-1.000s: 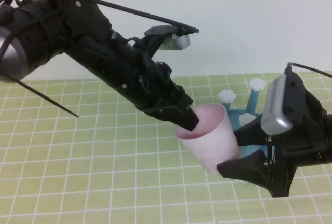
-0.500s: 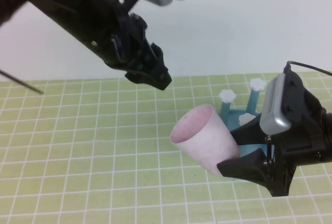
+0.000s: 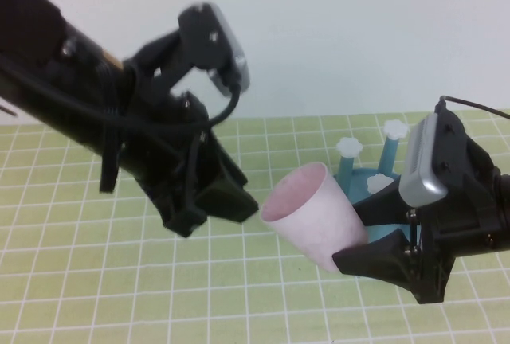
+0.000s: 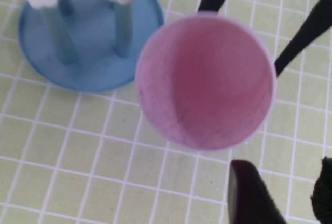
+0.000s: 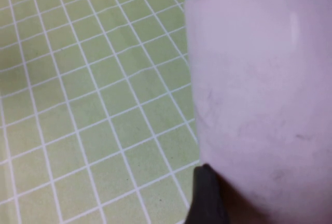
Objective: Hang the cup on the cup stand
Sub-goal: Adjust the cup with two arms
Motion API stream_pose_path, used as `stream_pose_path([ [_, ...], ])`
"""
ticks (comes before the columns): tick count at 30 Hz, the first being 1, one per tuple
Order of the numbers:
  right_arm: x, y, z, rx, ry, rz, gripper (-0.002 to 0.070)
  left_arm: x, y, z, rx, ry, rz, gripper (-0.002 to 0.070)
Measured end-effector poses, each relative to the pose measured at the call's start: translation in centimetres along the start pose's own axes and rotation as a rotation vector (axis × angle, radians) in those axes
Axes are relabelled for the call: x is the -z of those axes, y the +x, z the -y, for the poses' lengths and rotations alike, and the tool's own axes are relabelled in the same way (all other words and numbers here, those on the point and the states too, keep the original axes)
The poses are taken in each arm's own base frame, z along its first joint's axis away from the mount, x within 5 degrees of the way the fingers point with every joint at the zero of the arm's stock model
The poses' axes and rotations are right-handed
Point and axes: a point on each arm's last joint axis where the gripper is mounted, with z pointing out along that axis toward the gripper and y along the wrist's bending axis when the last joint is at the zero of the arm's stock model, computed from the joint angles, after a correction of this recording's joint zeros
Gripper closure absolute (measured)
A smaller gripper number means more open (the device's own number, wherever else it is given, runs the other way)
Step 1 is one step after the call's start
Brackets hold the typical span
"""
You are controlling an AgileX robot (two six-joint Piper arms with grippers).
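Just a plain white wall [image 3: 358, 33] at the back, nothing on it. The table is covered by a lime-green mat [image 3: 96, 280] with a white grid (same grid in both wrist views). Lighting is soft and even.

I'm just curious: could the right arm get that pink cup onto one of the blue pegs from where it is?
Probably yes. The right gripper holds the cup beside the cup stand, its mouth tilted away from the pegs. The left gripper, jaws open, is clear.
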Motion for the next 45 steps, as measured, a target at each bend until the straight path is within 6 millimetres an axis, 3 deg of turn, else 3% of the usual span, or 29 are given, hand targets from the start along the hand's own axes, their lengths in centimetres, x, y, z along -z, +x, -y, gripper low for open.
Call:
stream_pose_path([
  [15, 0.1, -0.3, -1.0, 0.013, -0.111, 0.033, 0.0188, -0.9, -0.7, 0.4, -0.023, 0.105, 0.113, 0.0410],
  [30, 0.9, -2.9, -0.9, 0.061, -0.142, 0.105, 0.0190, -0.9, -0.6, 0.4, -0.025, 0.108, 0.112, 0.0410],
  [33, 0.9, -2.9, -0.9, 0.061, -0.146, 0.105, 0.0190, -0.9, -0.6, 0.5, -0.034, 0.113, 0.109, 0.0451],
  [38, 0.9, -2.9, -0.8, 0.046, -0.136, 0.106, 0.0193, -0.9, -0.6, 0.5, -0.061, 0.117, 0.104, 0.0626],
  [45, 0.9, -3.0, -0.7, 0.014, -0.134, 0.105, 0.0183, -0.9, -0.4, 0.4, -0.058, 0.109, 0.089, 0.0654],
])
